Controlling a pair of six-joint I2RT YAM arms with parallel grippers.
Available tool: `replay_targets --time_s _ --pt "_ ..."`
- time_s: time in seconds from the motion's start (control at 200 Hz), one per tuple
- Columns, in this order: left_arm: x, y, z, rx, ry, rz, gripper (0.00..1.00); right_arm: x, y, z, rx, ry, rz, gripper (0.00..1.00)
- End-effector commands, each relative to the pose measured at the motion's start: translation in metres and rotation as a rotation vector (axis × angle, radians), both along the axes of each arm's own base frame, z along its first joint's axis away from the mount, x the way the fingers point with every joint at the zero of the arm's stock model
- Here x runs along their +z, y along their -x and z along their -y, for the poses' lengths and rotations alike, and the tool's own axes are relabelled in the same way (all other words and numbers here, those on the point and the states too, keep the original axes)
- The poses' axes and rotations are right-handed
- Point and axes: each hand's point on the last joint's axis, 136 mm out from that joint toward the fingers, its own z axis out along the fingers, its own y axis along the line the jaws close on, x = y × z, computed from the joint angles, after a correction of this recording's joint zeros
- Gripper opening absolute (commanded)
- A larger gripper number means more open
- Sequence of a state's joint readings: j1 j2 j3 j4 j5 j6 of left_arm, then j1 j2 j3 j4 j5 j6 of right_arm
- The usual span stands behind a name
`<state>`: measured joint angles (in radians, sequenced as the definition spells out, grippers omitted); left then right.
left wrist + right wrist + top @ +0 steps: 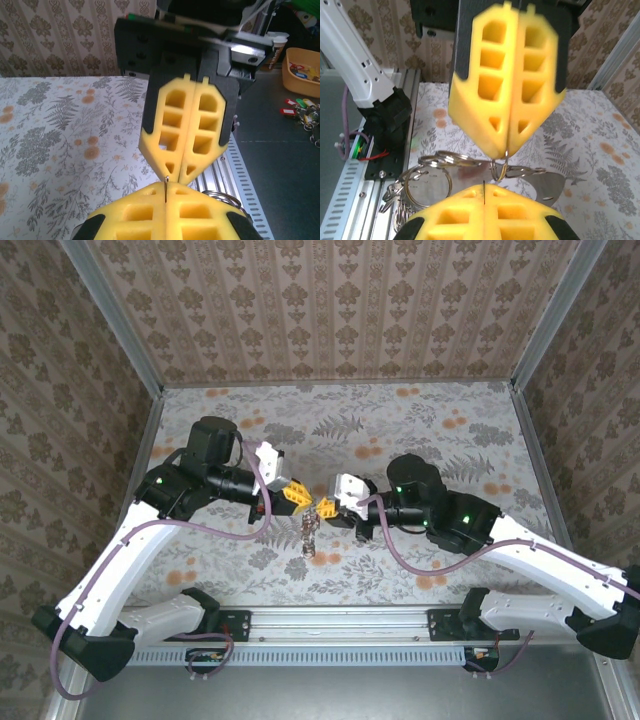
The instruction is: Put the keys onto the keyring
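My two grippers meet tip to tip above the middle of the table, left gripper [303, 502] and right gripper [324, 506]. Both sets of yellow jaws are pressed together. In the right wrist view the left gripper [507, 149] pinches a small silver ring of the keyring [445, 161], a bunch of linked metal rings with a flat silver plate [555, 182]. The bunch dangles below the tips [310, 535]. A thin metal edge shows in the seam of the right gripper [484, 192] and in that of the left gripper [165, 192]. Some keys are in view.
The aluminium rail [340, 625] with both arm bases runs along the near edge, well in front of the hanging rings. Beyond the rail, off the table, lie coloured key tags [300, 107] and a yellow bin [300, 75]. Patterned walls close in three sides.
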<state>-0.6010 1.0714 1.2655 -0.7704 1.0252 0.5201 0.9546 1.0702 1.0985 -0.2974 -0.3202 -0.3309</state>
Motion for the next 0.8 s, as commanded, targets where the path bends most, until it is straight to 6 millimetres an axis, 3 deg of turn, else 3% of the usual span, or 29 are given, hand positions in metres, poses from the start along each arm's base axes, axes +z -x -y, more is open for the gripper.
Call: replay_targets --time_s 0.0,0.44,0.795 --pt "0.014 0.008 -0.001 -0.039 0.053 0.026 0.0 0.006 0.0 0.001 -0.005 0.007 0.029 0.0" --pt "0.007 0.004 -0.002 -0.014 0.03 0.031 0.0 0.018 0.002 0.016 -0.064 -0.062 0.017 0.0" --pt "0.006 0.009 -0.002 -0.035 0.035 0.029 0.0 0.019 0.0 0.009 -0.053 -0.081 0.018 0.0"
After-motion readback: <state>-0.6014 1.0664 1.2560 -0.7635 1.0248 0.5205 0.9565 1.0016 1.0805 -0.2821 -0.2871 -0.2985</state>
